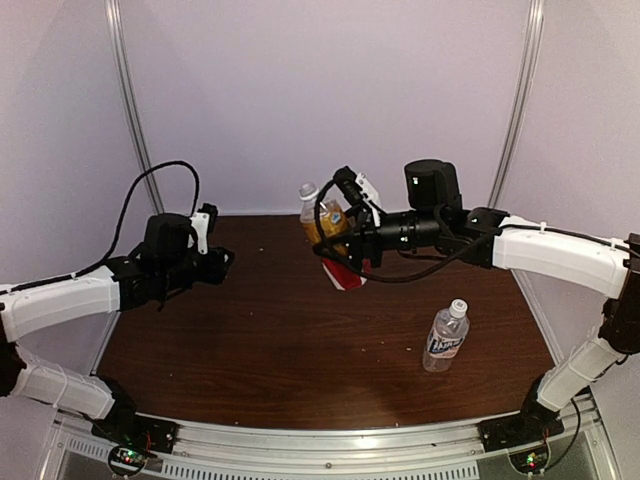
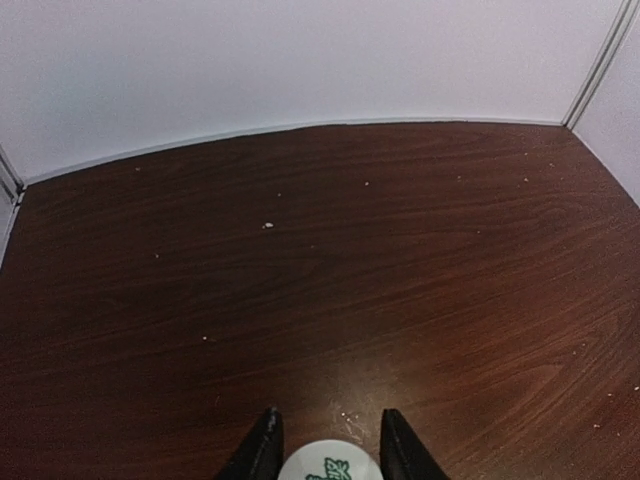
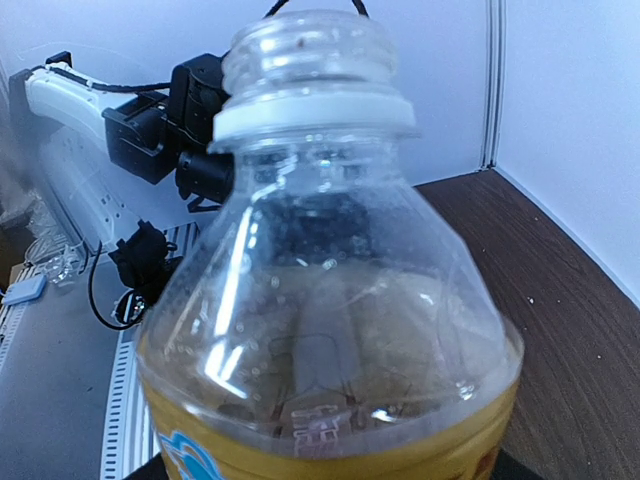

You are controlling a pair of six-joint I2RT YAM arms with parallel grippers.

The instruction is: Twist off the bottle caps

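The amber-brown bottle (image 1: pixel 325 225) hangs tilted over the back of the table with my right gripper (image 1: pixel 342 240) shut around its body. In the right wrist view this bottle (image 3: pixel 330 330) fills the frame and hides my fingers. Its threaded neck (image 3: pixel 305 45) is bare above a white ring. My left gripper (image 2: pixel 329 414) is shut on a white bottle cap (image 2: pixel 330 467) with green print, held above the table at the left (image 1: pixel 220 262). The clear bottle (image 1: pixel 446 338) stands upright at the right front, its white cap (image 1: pixel 459 305) on.
The brown wooden table (image 1: pixel 280 340) is enclosed by pale walls at the back and both sides. Metal rails (image 1: pixel 320 440) run along the near edge by the arm bases. A black cable (image 1: pixel 150 190) loops above the left arm.
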